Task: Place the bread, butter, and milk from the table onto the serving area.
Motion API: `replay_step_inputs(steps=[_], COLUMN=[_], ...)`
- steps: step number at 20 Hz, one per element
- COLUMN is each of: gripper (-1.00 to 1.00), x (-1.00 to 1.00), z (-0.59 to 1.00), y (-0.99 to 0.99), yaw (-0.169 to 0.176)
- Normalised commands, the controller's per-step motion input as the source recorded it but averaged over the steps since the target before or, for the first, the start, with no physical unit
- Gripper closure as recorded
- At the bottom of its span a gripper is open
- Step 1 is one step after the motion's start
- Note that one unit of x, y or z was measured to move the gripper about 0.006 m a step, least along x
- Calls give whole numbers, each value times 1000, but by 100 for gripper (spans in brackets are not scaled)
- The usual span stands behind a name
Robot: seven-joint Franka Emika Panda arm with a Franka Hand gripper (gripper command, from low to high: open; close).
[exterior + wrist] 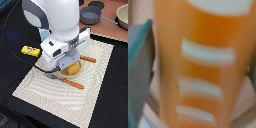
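You've got the arm (pixel 55 22) low over the serving area (pixel 100 75), its white wrist blocking most of the plate (pixel 73 75), so only a tan sliver shows under the gripper (pixel 71 64). An orange-brown lump there is the bread (pixel 74 68), sitting on or just over the plate; can't tell from the exterior view if it touches. In the wrist view the bread (pixel 203 65) fills nearly the whole pic, blurry, w/ pale bars across its top and a dark grey-teal finger (pixel 138 75) right alongside one long side. You can't tell for sure whether the jaws are clamped on the loaf or just around it. Butter (pixel 30 50) lies flat on the black table (pixel 15 70), off the mat near its edge on the exterior view's left, well apart from the gripper. Milk isn't visible in either view. Orange-handled cutlery flanks the plate: one piece (pixel 88 59) on the far side, another (pixel 74 83) on the near side, both close to the gripper. Open mat remains toward the near corner and along the exterior view's right edge. Beyond the mat's far edge is a brown board (pixel 107 22) w/ a grey pot (pixel 90 15) and a tan bowl (pixel 122 17), clear of the arm. A black cable (pixel 10 35) loops over the table on the exterior view's left.
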Motion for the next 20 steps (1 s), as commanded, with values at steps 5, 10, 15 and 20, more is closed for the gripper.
replay_step_inputs(steps=[5,10,15,20], gripper=[-100,-100,-100,-100], x=[-210,-657,-968,-1000], z=[801,996,461,109], y=[137,89,242,201], yaw=[26,52,19,26])
